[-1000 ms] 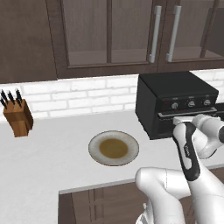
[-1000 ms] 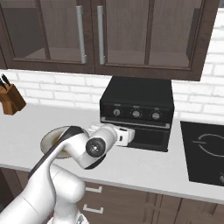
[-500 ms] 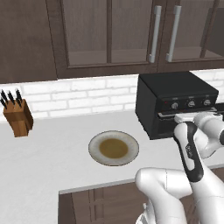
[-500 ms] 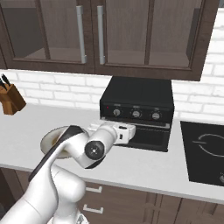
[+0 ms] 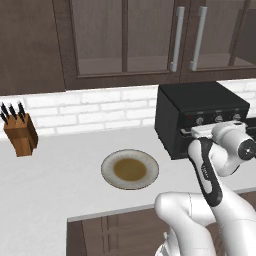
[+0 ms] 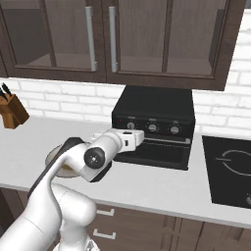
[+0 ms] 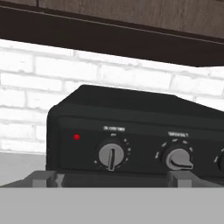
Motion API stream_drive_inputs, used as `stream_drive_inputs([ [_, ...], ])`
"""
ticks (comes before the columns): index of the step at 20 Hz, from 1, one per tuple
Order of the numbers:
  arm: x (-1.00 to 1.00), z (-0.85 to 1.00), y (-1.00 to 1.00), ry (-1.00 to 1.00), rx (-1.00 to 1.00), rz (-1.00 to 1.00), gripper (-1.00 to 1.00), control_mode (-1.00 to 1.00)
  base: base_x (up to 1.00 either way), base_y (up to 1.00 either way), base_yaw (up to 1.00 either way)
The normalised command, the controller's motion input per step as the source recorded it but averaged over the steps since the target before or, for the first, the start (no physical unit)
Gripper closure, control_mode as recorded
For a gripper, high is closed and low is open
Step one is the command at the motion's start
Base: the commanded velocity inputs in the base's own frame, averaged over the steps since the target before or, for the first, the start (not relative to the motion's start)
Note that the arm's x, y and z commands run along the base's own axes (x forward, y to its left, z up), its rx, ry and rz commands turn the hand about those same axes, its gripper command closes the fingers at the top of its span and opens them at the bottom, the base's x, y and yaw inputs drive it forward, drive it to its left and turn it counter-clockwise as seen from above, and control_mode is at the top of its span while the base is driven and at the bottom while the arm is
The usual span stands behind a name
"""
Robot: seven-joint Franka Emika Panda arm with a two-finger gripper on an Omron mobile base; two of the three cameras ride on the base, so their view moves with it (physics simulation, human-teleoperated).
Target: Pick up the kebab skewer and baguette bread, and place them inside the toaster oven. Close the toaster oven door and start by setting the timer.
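2 fingers (image 7: 112, 186) spread wide and empty, I am facing the small, stiff, likely slippery timer knob (image 7: 111, 155), best pinched across its ridge.

In your hand view the right edge cuts off the black boxy toaster oven (image 7: 131, 127) at its third silver knob (image 7: 220, 162); the labels above the knobs are too blurred to read.

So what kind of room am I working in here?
A rendered home kitchen, apparently: black boxy toaster oven on a white countertop, dark wood glass-front cabinets above, wooden knife block by the brick backsplash.
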Motion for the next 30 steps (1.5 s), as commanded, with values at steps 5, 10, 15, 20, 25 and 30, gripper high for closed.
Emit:
stream_drive_inputs([
  [5,0.0,0.0,0.0,-0.05,-0.05,0.0,-1.0,-1.0,0.0,0.0,0.0],
  [10,0.0,0.0,-0.02,-0.06,0.0,0.0,-1.0,-1.0,0.0,0.0,0.0],
  [15,0.04,0.0,0.0,-0.02,0.01,0.0,-1.0,-1.0,0.0,0.0,0.0],
  [20,0.16,0.0,-0.03,0.0,0.01,0.0,-1.0,-1.0,0.0,0.0,0.0],
  [25,0.12,0.0,-0.02,0.0,0.0,0.0,-1.0,-1.0,0.0,0.0,0.0],
  [30,0.01,-0.03,-0.13,-0.01,0.0,0.0,-1.0,-1.0,0.0,0.0,0.0],
])
